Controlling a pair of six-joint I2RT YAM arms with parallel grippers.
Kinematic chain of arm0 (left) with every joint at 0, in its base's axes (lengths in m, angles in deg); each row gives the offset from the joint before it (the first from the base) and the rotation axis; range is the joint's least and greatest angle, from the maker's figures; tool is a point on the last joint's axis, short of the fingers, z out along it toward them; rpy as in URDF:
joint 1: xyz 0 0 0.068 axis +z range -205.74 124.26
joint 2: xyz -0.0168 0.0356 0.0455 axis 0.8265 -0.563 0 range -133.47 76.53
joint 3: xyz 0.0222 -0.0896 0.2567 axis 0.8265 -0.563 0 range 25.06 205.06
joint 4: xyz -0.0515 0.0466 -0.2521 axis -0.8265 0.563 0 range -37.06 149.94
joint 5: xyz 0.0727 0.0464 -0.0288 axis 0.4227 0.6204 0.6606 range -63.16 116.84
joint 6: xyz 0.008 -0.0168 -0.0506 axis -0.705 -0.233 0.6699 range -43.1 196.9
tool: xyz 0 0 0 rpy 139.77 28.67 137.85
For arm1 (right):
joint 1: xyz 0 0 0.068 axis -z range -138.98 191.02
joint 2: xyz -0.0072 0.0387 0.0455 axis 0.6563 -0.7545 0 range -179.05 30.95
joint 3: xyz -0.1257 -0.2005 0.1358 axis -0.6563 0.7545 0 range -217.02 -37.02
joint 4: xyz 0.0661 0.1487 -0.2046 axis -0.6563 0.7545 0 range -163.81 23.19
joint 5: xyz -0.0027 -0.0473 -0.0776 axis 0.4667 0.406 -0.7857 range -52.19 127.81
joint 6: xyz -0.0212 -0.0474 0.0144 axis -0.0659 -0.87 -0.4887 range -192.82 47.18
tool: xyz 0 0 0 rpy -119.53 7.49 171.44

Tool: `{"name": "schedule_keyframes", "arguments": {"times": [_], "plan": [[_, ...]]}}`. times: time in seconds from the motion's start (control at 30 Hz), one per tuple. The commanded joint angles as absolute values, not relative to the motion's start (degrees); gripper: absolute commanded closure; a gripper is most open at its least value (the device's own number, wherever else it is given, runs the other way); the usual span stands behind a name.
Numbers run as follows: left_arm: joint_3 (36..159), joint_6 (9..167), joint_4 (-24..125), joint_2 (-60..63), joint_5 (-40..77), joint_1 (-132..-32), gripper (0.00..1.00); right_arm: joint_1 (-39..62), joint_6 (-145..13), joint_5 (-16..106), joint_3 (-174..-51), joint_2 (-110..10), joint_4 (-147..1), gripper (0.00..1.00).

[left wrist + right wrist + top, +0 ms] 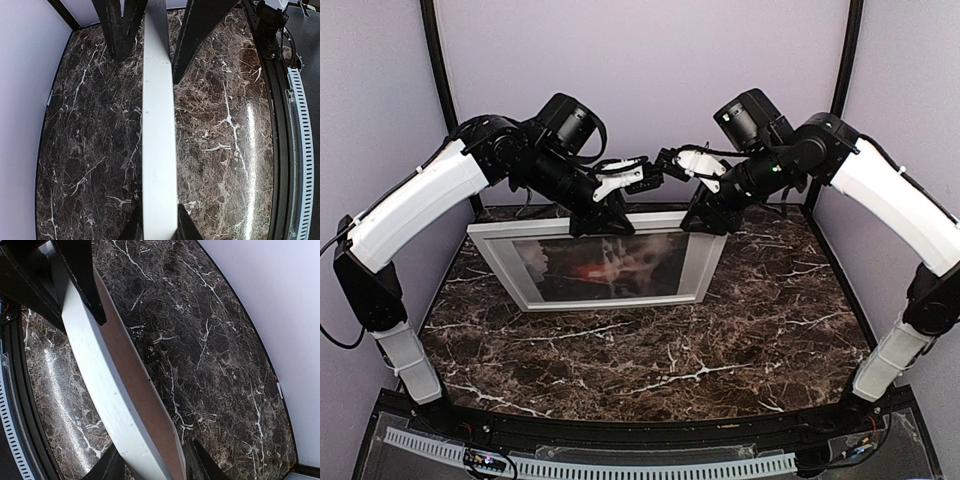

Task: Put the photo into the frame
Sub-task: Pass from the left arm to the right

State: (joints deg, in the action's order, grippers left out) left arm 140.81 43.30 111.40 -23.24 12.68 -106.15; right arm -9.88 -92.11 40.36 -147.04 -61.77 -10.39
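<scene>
The frame (705, 262), with a thin white border, stands tilted on its long edge on the marble table. The photo (605, 268) sits inside it, showing a red glow among dark shapes. My left gripper (601, 216) is shut on the frame's top edge near the centre. My right gripper (705, 218) is partly open around the top edge near the right corner. In the left wrist view the white edge (159, 140) runs between my gripper's (159, 231) fingers. In the right wrist view the white edge (97, 380) and brown backing board (136, 375) pass between my gripper's (151, 464) fingers.
The dark marble table (650, 360) extends in front of the frame to a black rail with a white slotted strip (620, 465) at the near edge. Lilac walls enclose the back and sides. The other arm's fingers (199, 35) are around the same edge.
</scene>
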Motion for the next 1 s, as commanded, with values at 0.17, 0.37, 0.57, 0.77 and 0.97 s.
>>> {"name": "schedule_keyframes", "arguments": {"times": [0.17,0.37,0.57,0.77,0.97], "plan": [[140.89,45.13,110.83,-22.98,9.24,-106.31,1.00,-11.10,-92.51,38.21,-147.72,-64.10,-11.38,0.58],[140.36,45.11,110.64,-22.73,9.30,-106.35,1.00,-11.10,-92.75,38.46,-147.12,-64.31,-11.33,0.62],[138.37,44.58,109.69,-21.08,9.78,-106.31,0.95,-10.84,-93.17,39.72,-146.62,-62.97,-11.57,0.71],[134.80,43.91,106.86,-18.60,10.11,-106.11,0.82,-10.84,-92.73,41.93,-146.22,-61.96,-11.74,0.80],[133.93,43.51,105.85,-18.66,11.01,-106.10,0.73,-10.82,-92.18,42.21,-144.80,-61.37,-12.27,1.00]]}}
